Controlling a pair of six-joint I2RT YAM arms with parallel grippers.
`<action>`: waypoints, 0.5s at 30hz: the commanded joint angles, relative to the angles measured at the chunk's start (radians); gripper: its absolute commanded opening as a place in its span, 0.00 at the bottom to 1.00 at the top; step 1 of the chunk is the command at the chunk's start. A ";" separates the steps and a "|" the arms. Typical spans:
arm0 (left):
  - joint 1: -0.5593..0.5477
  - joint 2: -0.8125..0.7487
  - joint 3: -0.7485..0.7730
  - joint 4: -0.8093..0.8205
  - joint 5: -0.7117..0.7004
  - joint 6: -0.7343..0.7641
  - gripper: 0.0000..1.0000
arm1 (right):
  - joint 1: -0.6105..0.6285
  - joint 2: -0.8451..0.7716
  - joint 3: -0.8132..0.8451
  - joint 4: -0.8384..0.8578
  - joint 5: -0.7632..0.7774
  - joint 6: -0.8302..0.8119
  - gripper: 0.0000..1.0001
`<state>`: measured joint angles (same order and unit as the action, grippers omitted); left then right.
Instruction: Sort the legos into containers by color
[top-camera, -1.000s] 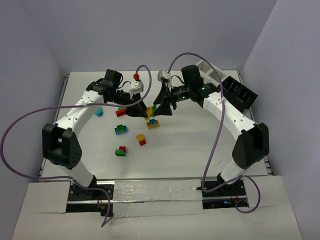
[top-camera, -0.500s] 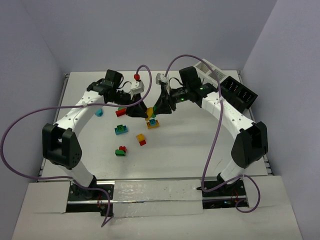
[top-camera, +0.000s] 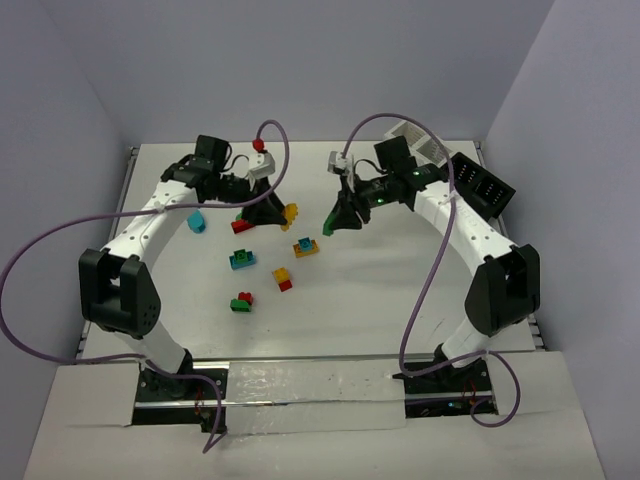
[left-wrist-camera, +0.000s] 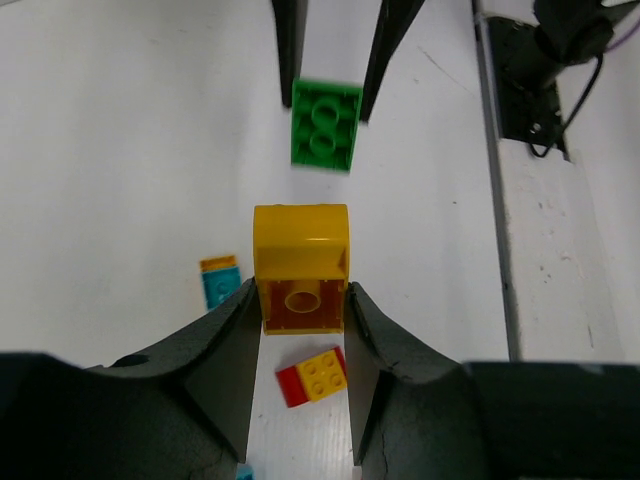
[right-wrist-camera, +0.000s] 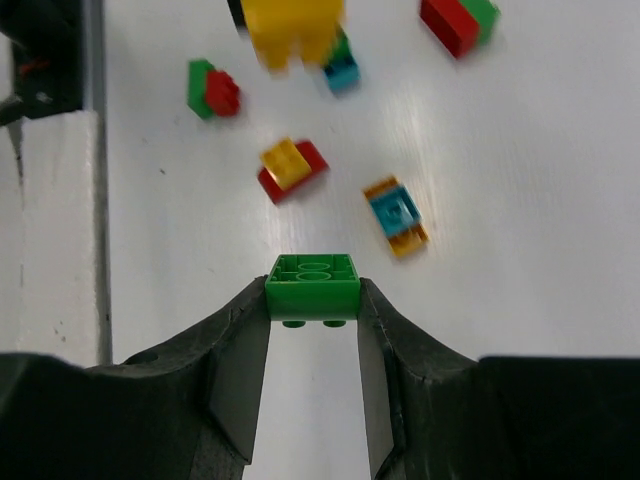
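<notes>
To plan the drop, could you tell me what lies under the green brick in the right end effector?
Only white table shows around the green brick; the patch directly beneath is hidden by it.

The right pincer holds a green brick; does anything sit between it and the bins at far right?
Nothing loose shows between the green brick and the white bin or black bin. Only the right arm's own links hang over that stretch; the loose bricks lie to the brick's left.
</notes>
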<state>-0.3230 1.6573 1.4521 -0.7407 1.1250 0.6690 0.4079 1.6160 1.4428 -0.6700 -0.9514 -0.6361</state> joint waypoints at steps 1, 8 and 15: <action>0.058 -0.057 0.037 0.084 0.020 -0.043 0.00 | -0.114 -0.052 0.000 -0.122 0.064 -0.084 0.00; 0.061 -0.083 -0.018 0.299 -0.088 -0.248 0.00 | -0.295 -0.024 0.079 0.086 0.184 0.121 0.00; 0.054 -0.065 -0.007 0.435 -0.279 -0.427 0.00 | -0.376 0.077 0.195 0.355 0.585 0.351 0.00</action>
<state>-0.2628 1.6154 1.4303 -0.4391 0.9544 0.3782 0.0670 1.6413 1.5337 -0.5234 -0.6198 -0.4419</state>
